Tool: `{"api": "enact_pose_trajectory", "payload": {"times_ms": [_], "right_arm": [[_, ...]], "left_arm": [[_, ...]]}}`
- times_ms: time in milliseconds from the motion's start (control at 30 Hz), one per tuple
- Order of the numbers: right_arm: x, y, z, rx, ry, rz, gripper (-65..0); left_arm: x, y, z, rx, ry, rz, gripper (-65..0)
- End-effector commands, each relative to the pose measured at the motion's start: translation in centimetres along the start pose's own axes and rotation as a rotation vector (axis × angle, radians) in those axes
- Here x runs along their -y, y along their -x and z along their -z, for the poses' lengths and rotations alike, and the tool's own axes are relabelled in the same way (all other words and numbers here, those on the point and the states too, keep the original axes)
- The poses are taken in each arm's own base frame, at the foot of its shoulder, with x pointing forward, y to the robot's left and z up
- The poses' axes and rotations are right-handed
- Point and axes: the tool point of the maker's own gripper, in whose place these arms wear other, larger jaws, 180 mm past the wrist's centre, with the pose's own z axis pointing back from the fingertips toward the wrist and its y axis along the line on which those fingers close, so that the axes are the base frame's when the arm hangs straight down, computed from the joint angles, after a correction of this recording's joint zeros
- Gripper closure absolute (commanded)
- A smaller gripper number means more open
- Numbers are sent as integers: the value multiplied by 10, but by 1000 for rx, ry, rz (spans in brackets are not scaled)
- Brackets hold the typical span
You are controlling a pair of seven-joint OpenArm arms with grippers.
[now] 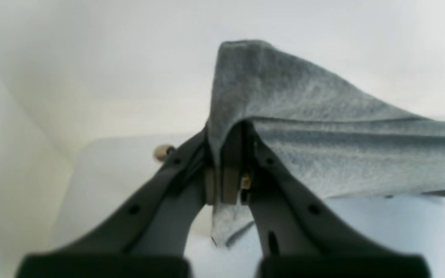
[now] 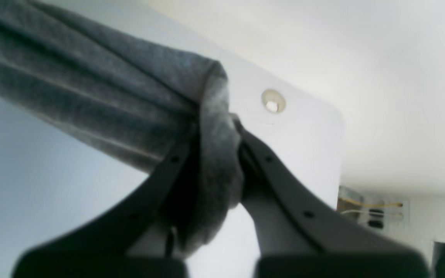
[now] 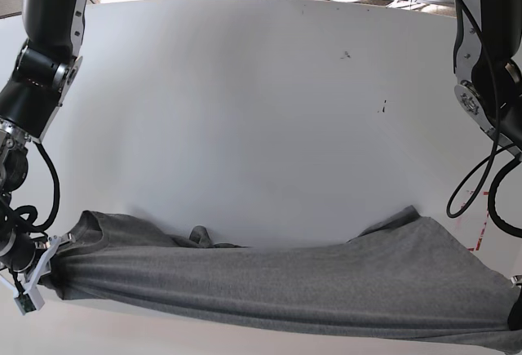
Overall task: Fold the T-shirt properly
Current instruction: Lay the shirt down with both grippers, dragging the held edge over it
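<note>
T-shirt (image 3: 326,286) above table (image 3: 261,110), both ends pinched.

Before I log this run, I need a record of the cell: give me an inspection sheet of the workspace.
Surface: white table, a few small dark specks.
Job's things: grey T-shirt stretched along the near edge between both arms, fully lifted, creased.
Clutter: nothing seen.
Grippers: left gripper with jaws shut on a T-shirt edge; right gripper with jaws shut on bunched fabric.
Cables: black cables hang from both arms; more behind the table.
Surroundings: pale wall; red table markings.
</note>
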Motion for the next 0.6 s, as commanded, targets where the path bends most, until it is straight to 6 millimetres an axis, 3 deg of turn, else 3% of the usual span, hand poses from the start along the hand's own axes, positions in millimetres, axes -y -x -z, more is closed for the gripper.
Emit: {"api": "enact_pose_trajectory", "payload": {"times_ms": [0, 433, 567], "right_arm": [[7, 9, -11, -4, 58, -1, -8], [-53, 96, -16, -124, -8, 21, -8], [-71, 114, -20, -155, -31, 7, -8]], "left_arm": [[-5, -5, -14, 48, -29, 20, 0], [-1, 123, -53, -189, -31, -19, 0], [3, 151, -67, -250, -24, -36, 0]]}}
